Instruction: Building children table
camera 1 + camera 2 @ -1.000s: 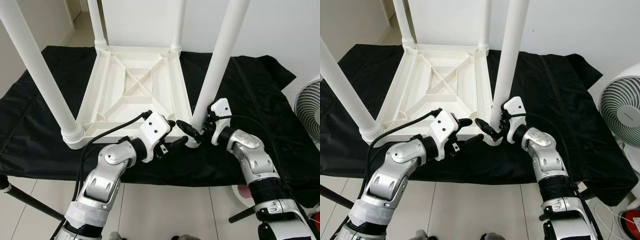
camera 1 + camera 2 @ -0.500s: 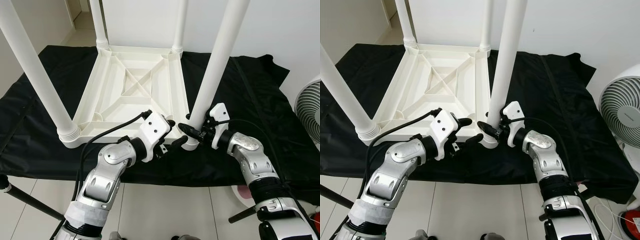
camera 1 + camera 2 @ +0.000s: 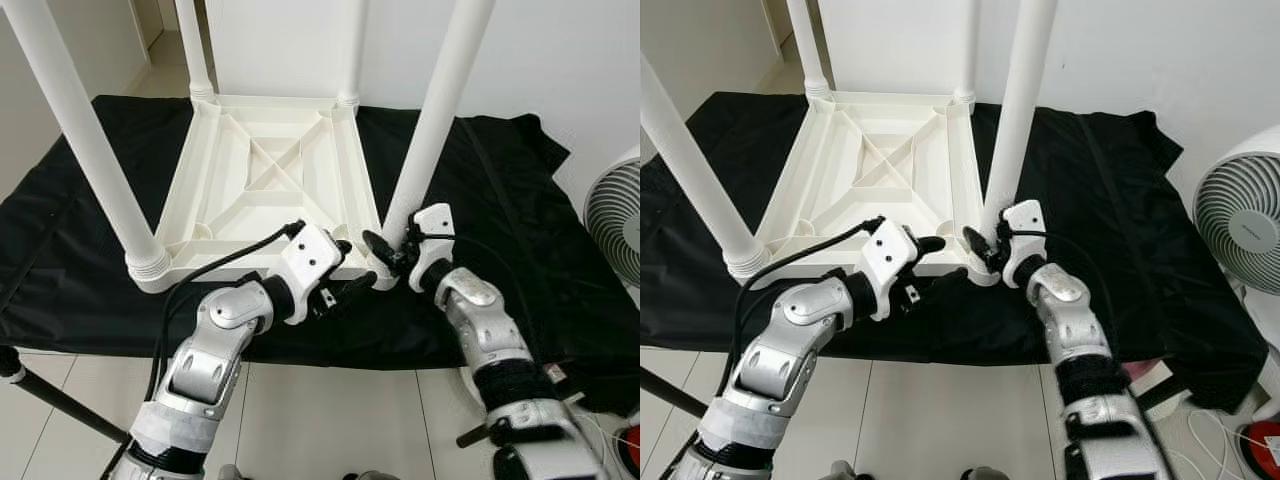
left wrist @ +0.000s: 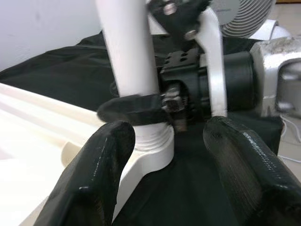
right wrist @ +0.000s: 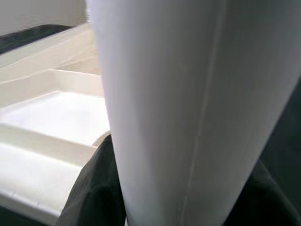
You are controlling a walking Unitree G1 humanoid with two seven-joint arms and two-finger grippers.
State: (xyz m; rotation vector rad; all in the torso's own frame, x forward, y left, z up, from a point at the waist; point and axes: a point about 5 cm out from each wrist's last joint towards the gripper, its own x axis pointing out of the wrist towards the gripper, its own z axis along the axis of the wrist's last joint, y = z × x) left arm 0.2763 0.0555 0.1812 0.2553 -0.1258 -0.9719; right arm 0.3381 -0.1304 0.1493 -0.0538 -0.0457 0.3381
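Observation:
The white plastic children's table (image 3: 265, 180) lies upside down on a black cloth (image 3: 520, 200), with its legs pointing up. My right gripper (image 3: 388, 255) is shut on the base of the near right leg (image 3: 435, 110), just above the corner socket (image 4: 150, 150). In the right wrist view the leg (image 5: 188, 94) runs between the dark fingers (image 5: 91, 188). My left gripper (image 3: 350, 266) is open at that same corner, one finger (image 4: 101, 174) on either side of the socket, not touching it.
A white fan (image 3: 1240, 215) stands on the floor at the right. A black tripod leg (image 3: 40, 400) crosses the tiles at the lower left. The near left leg (image 3: 85, 140) rises close to my left arm. A white wall runs behind the cloth.
My right forearm has swung inward and its wrist has turned, while the gripper stays on the leg's base. The left gripper has hardly moved. The camera shifted slightly.

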